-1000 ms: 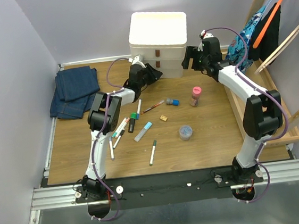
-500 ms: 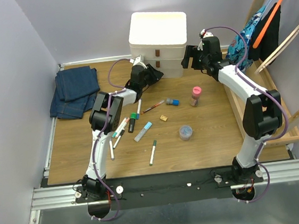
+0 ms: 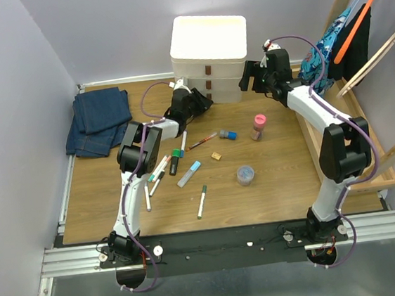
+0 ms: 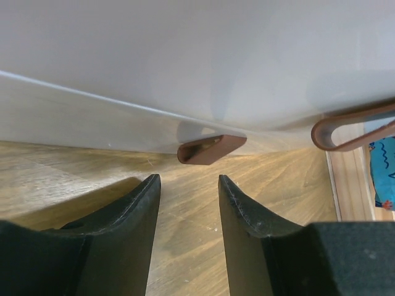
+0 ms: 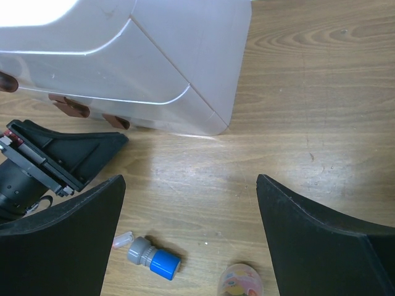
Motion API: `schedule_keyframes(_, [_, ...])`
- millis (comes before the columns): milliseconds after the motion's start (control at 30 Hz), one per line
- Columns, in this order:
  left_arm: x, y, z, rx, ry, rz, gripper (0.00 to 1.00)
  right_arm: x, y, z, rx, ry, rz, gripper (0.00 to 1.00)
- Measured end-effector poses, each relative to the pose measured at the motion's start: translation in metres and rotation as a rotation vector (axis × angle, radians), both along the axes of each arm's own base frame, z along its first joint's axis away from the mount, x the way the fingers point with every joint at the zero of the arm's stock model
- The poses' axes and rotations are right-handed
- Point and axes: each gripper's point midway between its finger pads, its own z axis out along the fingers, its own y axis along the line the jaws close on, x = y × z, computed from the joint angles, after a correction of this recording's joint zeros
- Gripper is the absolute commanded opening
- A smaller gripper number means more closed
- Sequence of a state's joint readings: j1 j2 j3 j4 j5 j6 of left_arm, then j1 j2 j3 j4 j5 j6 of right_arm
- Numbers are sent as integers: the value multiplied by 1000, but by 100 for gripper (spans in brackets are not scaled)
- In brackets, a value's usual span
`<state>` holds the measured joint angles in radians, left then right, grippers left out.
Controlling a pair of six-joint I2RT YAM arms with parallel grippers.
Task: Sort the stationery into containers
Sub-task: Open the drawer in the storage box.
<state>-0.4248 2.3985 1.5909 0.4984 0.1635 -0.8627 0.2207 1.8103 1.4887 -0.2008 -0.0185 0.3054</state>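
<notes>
So the left gripper (image 4: 188, 180) sits right at the cabinet (image 3: 208, 48), a handle (image 4: 211, 149) just past its parted jaws. Bare tabletop (image 3: 279, 182) right of the jar (image 3: 245, 175); jeans (image 3: 99, 119) fill the far-left corner.

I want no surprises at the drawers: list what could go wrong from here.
The brown handle lies just past the open left gripper, slightly off centre; closing now may miss it. Pulling may drag the whole cabinet, since the right gripper stands open beside it, not bracing it.

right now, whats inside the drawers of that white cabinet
Nothing inside shows: the cabinet has its drawers apparently shut, and their cream fronts hide any contents. Only the brown handles show, with the left hand open just short of one.
</notes>
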Motion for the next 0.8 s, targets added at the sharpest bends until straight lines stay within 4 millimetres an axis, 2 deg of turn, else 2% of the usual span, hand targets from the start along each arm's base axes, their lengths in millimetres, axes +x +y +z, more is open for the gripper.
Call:
schedule_keyframes(333, [3, 3, 2, -9, 1, 18, 49, 4, 1, -5, 4, 9, -1, 94])
schedule_keyframes(633, [9, -4, 14, -26, -28, 24, 48, 5, 3, -7, 9, 11, 0, 94])
schedule_keyframes(800, [9, -6, 14, -28, -35, 25, 42, 5, 3, -8, 9, 13, 0, 95])
